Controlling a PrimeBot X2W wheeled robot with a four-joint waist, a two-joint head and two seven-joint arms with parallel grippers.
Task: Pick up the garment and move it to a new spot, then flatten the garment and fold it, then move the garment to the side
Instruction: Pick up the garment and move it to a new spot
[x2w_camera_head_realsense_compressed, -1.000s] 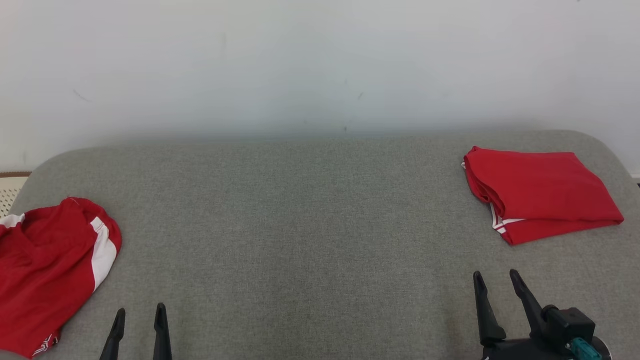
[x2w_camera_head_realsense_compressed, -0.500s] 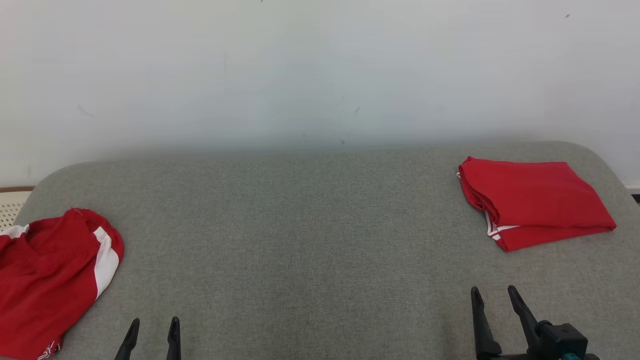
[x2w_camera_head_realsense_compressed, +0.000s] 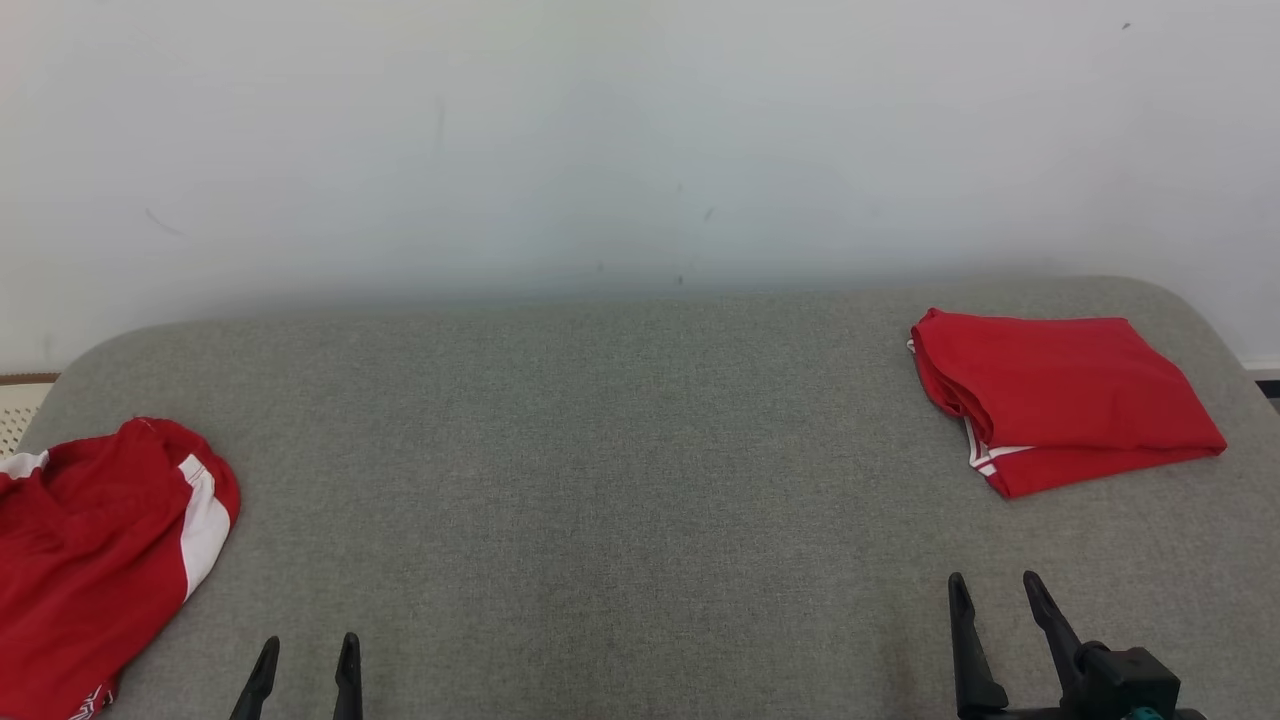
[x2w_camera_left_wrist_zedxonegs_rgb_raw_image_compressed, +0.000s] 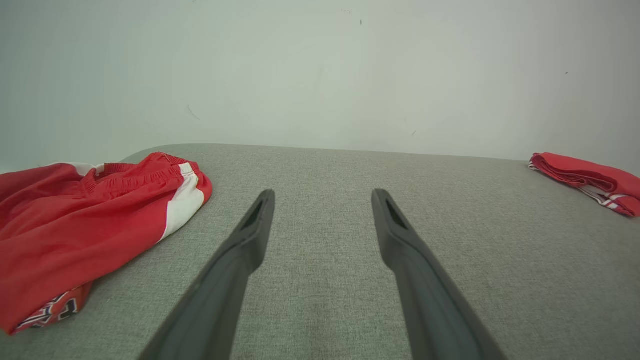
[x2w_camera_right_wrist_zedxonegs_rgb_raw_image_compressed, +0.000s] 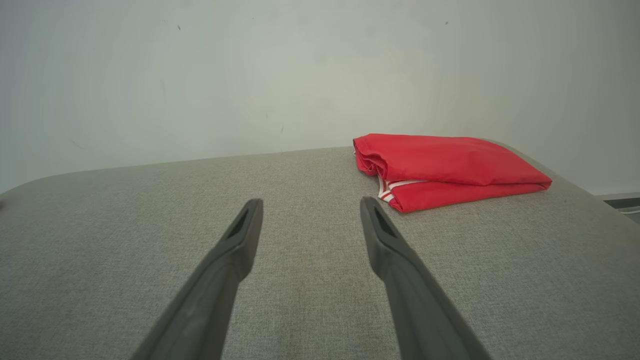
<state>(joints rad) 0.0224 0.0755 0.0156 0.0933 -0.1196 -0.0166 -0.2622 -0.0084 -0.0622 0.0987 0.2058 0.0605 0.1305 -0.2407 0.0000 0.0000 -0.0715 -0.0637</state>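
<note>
My left gripper (x2w_camera_head_realsense_compressed: 308, 645) and right gripper (x2w_camera_head_realsense_compressed: 993, 582) both have their fingers spread apart, holding nothing, over the grey woven fabric surface (x2w_camera_head_realsense_compressed: 620, 450). Near my left gripper, off to its left, lies a crumpled red cloth garment (x2w_camera_head_realsense_compressed: 90, 560) with a white side panel and gathered waistband, rumpled and unfolded. Ahead of my right gripper, slightly to its right, sits a neatly folded red garment (x2w_camera_head_realsense_compressed: 1060, 395), white stripes showing at its edge.

Your left gripper (x2w_camera_head_realsense_compressed: 305, 650) and right gripper (x2w_camera_head_realsense_compressed: 993, 592) both sit low, fingers spread wide, holding nothing.
</note>
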